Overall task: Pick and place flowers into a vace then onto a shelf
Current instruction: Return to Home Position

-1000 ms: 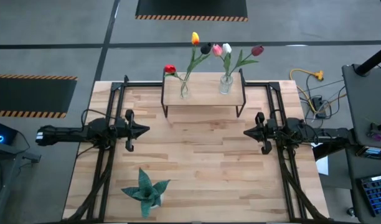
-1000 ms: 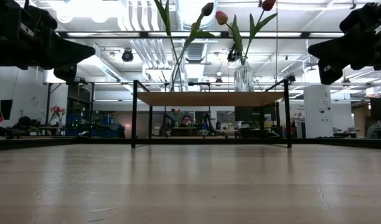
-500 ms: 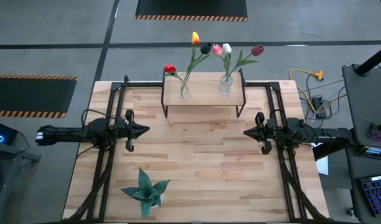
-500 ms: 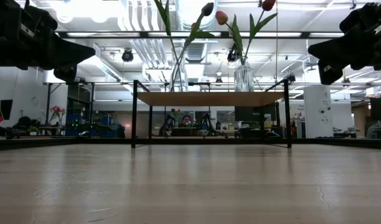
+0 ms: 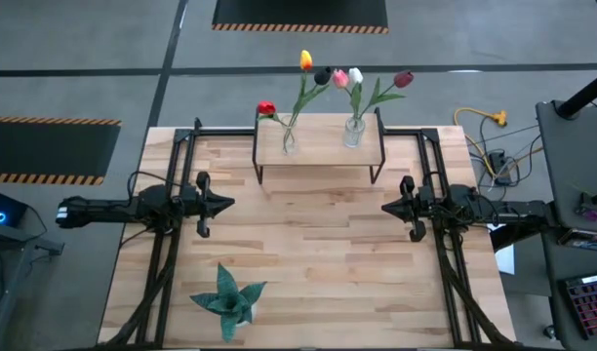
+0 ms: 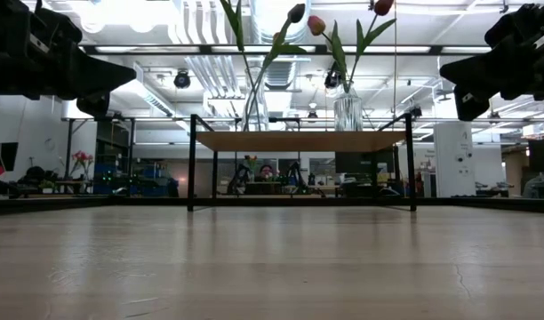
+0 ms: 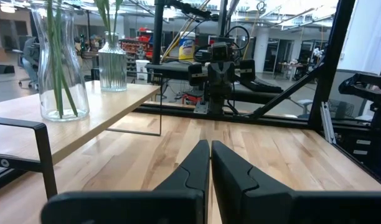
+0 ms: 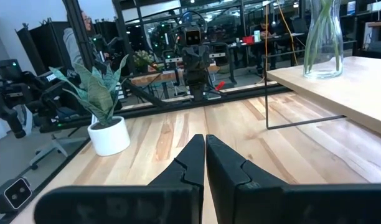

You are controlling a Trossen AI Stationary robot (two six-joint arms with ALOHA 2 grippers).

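The light-wood shelf (image 5: 318, 142) on black legs stands at the table's far middle. Two clear glass vases rest on it by their bases: the left vase (image 5: 289, 142) and the right vase (image 5: 353, 132), each holding tulips (image 5: 330, 78) whose stems stick into them. The vases also show in the left wrist view (image 7: 60, 68) and one vase in the right wrist view (image 8: 322, 40). My left gripper (image 5: 230, 204) hovers shut over the table's left half, my right gripper (image 5: 384, 207) shut over the right half. Both point at each other, touching nothing.
A spiky teal plant in a white pot (image 5: 228, 300) stands near the table's near-left edge, also in the right wrist view (image 8: 102, 106). Black frame rails (image 5: 177, 185) run along both table sides. Bare wood lies between the grippers.
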